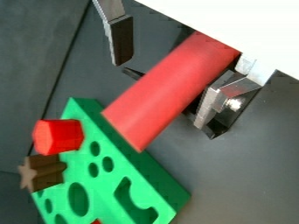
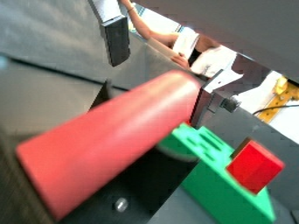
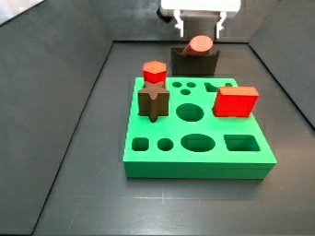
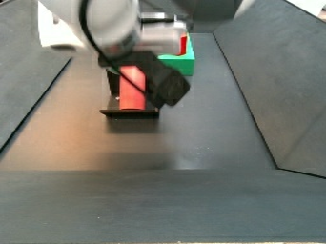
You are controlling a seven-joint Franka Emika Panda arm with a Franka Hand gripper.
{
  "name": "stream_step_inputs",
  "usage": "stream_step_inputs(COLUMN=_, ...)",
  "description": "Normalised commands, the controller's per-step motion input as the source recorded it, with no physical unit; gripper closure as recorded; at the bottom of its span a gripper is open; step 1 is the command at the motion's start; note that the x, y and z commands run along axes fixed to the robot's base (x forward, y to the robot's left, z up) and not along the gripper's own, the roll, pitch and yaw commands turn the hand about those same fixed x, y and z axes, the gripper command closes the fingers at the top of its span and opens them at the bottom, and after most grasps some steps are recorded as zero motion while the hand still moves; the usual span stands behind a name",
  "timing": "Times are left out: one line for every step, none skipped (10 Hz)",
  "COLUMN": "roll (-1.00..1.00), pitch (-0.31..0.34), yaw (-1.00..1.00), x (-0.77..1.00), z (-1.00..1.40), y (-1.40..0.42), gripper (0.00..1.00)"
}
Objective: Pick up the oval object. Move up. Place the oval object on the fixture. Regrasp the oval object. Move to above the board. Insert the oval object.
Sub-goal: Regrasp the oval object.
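Observation:
The oval object [image 1: 158,92] is a long salmon-red peg. It lies in the notch of the dark fixture [image 3: 194,63], with its round end [image 3: 200,44] facing a side view, and shows on the fixture in a side view [image 4: 132,86]. My gripper [image 1: 170,87] straddles the peg with the jaws apart. One finger [image 1: 121,39] stands clear of the peg and the other finger [image 1: 222,103] is close beside it. The green board [image 3: 197,129] lies just in front of the fixture and shows in both wrist views [image 2: 222,175].
On the board stand a short red hexagonal peg [image 3: 154,72], a chunky dark brown star-shaped peg [image 3: 153,101] and a red cube [image 3: 237,101]. Dark walls [image 3: 74,92] enclose the floor on both sides. The arm's body [image 4: 140,29] hides part of the gripper in a side view.

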Motion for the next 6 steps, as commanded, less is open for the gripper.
stream_step_inputs(roll=0.06, pitch=0.079, yaw=0.00, x=-0.03, z=0.89, y=0.00, gripper=0.00)
stream_step_inputs(roll=0.05, pitch=0.082, yaw=-0.01, x=-0.03, z=0.66, y=0.00, gripper=0.00)
stream_step_inputs(roll=0.04, pitch=0.079, yaw=-0.02, x=-0.03, z=0.54, y=0.01, gripper=0.00)
stream_step_inputs(roll=0.04, pitch=0.077, yaw=-0.03, x=-0.03, z=0.29, y=0.01, gripper=0.00)
stream_step_inputs(roll=0.04, pitch=-0.038, yaw=0.00, x=-1.00, z=0.00, y=0.00, gripper=0.00)
stream_step_inputs(roll=0.02, pitch=-0.068, yaw=-0.01, x=-1.00, z=-0.04, y=0.00, gripper=0.00)
